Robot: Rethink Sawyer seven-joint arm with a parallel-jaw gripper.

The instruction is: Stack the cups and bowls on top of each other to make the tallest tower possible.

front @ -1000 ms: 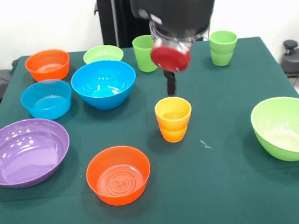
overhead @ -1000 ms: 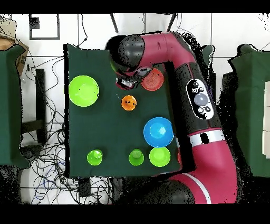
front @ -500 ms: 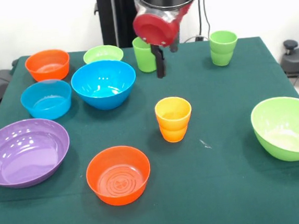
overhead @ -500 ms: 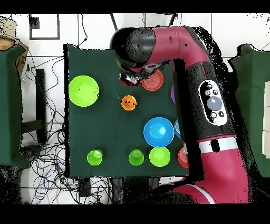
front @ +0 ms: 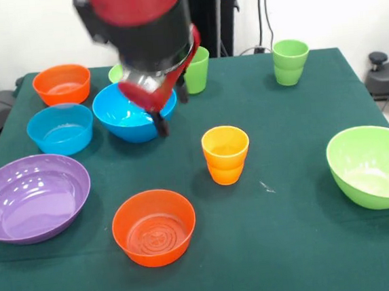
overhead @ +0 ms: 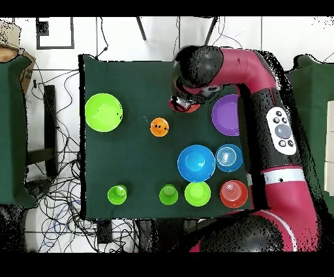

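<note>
Seen from the front, left of the orange cups (front: 226, 154) sit the purple bowl (front: 34, 197), the light blue bowl (front: 60, 128) and the far orange bowl (front: 62, 83). The near orange bowl (front: 154, 226) lies in front of the cups to their left. The blue bowl (front: 127, 114) lies behind them to the left, its right rim covered by the gripper (front: 167, 110), which hangs blurred over it. The gripper is open.

The small lime bowl (front: 114, 73) shows here only as a sliver behind the arm, while the overhead view shows it whole (overhead: 197, 193). That view in turn hides most of the near orange bowl under the arm's head (overhead: 196, 68), with the gripper (overhead: 179, 103) close by the orange cups (overhead: 160, 127).

Behind the orange cups stands the single green cup (front: 198, 70). Far behind to their right stand the green cups (front: 291, 61), and the large lime bowl (front: 373, 166) lies well to the right.

Only the front view shows the nesting: one orange cup sits inside another, and likewise one green cup in another. Each bowl is empty and rests alone on the green table (front: 305, 245).
</note>
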